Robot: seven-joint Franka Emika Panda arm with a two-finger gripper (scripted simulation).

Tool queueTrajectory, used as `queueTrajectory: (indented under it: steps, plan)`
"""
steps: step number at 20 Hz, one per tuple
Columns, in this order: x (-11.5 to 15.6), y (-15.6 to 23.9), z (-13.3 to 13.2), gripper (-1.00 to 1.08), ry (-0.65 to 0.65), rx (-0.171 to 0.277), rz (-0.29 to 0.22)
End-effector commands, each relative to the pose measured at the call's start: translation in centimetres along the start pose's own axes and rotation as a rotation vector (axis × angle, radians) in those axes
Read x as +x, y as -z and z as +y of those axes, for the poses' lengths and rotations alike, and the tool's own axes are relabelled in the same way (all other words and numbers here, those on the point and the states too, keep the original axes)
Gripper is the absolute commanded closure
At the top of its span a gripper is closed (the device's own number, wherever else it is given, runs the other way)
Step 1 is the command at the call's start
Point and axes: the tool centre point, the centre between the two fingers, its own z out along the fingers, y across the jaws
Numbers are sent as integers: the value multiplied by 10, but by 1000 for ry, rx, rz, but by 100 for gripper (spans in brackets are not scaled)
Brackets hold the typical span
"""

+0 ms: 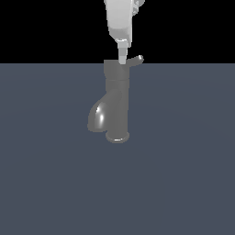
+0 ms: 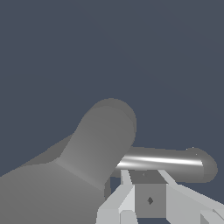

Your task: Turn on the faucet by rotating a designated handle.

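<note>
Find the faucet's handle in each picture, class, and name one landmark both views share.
Exterior view: the handle is a short grey lever sticking out from the faucet's top cap toward the exterior view's right, just beside the gripper.
Wrist view: the handle is the thick grey stub with a rounded tip, left of the gripper.
Shared landmark: the faucet's top cap, where the lever is rooted.

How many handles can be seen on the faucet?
1. The handle sticks out from the top cap of the faucet toward the exterior view's right, beside the gripper. The far side is hidden.
</note>
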Motion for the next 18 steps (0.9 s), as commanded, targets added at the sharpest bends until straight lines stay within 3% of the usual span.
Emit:
queueTrajectory:
  steps: [1,18]
  plan:
    - [15,0,-18,108,-22,18,-1]
    - [61,2,-67,108,-76,24,1]
